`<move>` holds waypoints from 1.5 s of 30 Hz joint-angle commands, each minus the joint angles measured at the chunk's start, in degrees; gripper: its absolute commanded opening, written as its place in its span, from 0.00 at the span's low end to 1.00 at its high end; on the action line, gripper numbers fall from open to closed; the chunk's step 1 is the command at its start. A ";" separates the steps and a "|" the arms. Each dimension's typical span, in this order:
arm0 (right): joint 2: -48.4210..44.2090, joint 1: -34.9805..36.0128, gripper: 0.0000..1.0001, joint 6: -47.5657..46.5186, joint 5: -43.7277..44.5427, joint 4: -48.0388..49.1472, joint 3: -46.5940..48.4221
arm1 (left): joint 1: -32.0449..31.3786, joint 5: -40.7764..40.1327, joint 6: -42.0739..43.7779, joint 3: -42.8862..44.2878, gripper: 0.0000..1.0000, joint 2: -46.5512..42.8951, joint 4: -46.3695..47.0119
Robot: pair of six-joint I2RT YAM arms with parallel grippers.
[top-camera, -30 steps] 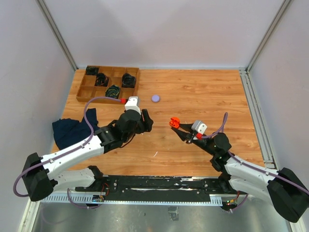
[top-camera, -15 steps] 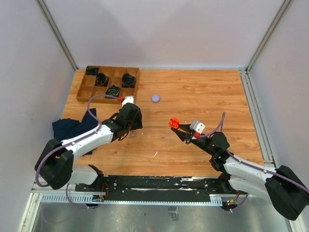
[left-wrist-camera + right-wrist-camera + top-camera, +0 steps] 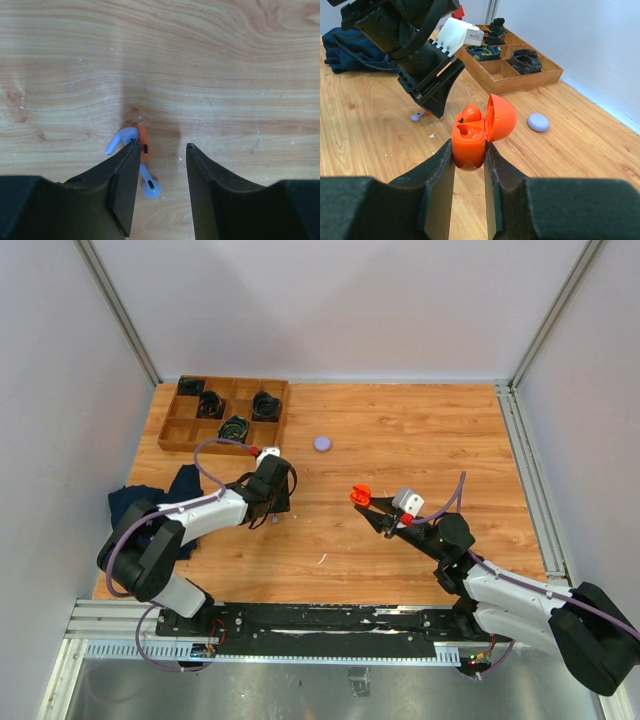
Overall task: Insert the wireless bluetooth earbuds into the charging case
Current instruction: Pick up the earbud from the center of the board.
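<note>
On the wood lie three earbuds in a small cluster: an orange one and two pale lavender ones. My left gripper is open and low over them. Its left fingertip is against the orange bud, and nothing is held. From the right wrist view the cluster shows just under the left gripper. My right gripper is shut on the orange charging case, held above the table with its lid open. One orange earbud sits in the case.
A lavender round case lies at mid-table toward the back. A wooden divided tray with rolled-up dark cloth items stands at the back left. A dark blue cloth lies at the left edge, beside the left arm.
The left arm swung left and dropped toward the table, bringing its gripper down over the earbuds, and its jaws narrowed. The right gripper and the case have stayed still.
</note>
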 commanded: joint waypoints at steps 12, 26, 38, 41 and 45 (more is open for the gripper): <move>0.15 0.86 0.10 -0.85 0.66 1.25 0.44 | 0.76 1.11 3.57 1.93 0.36 5.76 1.11; -0.35 0.86 0.10 -1.20 1.00 0.65 0.49 | -1.08 11.68 10.13 4.30 0.21 8.09 -1.60; -0.56 0.86 0.10 -1.33 0.99 -0.07 0.61 | -2.23 14.12 10.21 3.42 0.23 3.85 -5.65; -0.64 0.83 0.10 -1.47 1.08 -0.14 0.61 | -2.23 13.41 9.55 3.70 0.23 1.31 -7.11; -0.52 0.86 0.10 -1.48 1.10 -0.24 0.69 | -2.23 9.56 5.35 4.75 0.25 -2.60 -9.42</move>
